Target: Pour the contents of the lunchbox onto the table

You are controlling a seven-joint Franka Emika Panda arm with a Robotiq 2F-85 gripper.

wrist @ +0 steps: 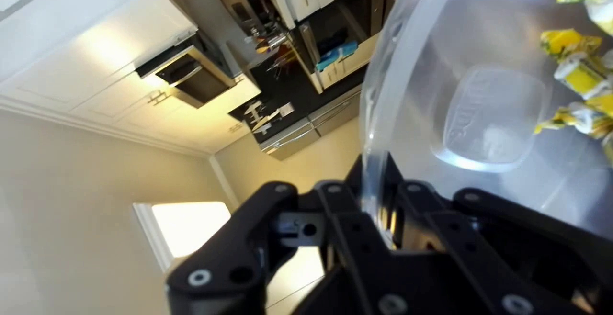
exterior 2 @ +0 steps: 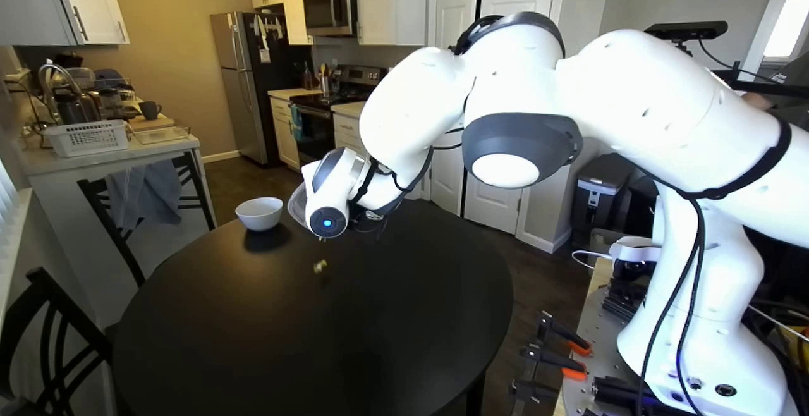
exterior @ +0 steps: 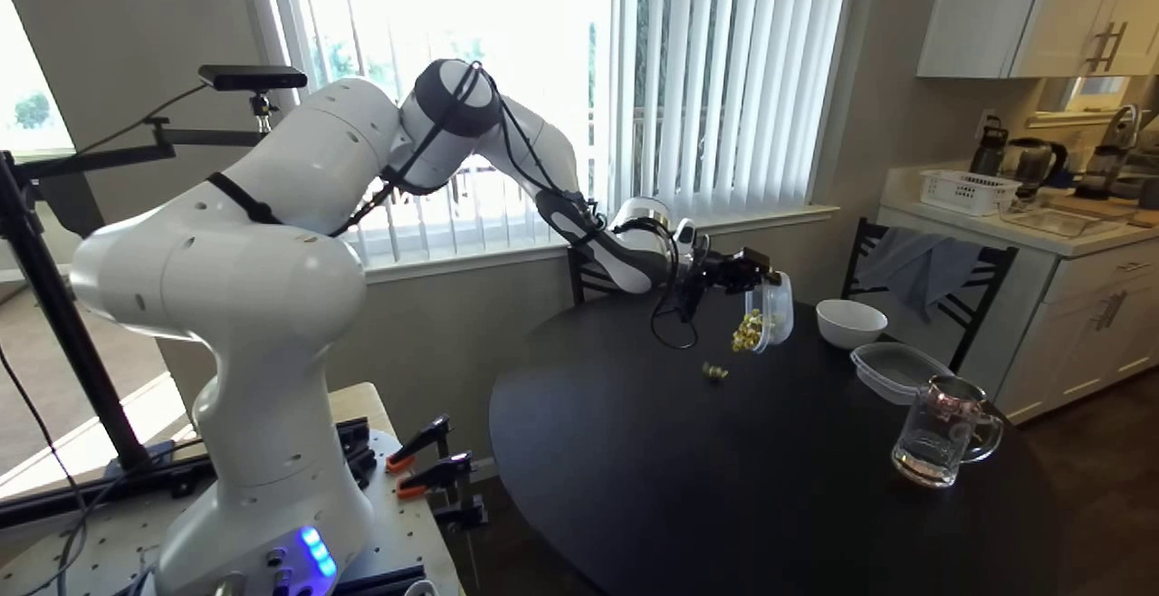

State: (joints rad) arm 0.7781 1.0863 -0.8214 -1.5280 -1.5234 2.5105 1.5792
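Observation:
My gripper (exterior: 766,277) is shut on the rim of the clear lunchbox (exterior: 780,308). In the wrist view the fingers (wrist: 377,181) pinch the wall of the lunchbox (wrist: 493,118). The lunchbox is tipped on its side above the dark table (exterior: 724,478). Yellow-green contents (exterior: 748,331) sit at its lower open edge; they also show in the wrist view (wrist: 582,73). A few blurred pieces (exterior: 714,371) show below, also in an exterior view (exterior 2: 320,267); I cannot tell if they are in the air or on the table. There the arm hides most of the lunchbox (exterior 2: 296,207).
A white bowl (exterior: 851,323) stands on the table just beyond the lunchbox. A clear shallow container or lid (exterior: 880,385) and a clear glass mug (exterior: 934,437) are nearer the table's edge. A chair with a grey cloth (exterior: 922,263) stands behind the bowl.

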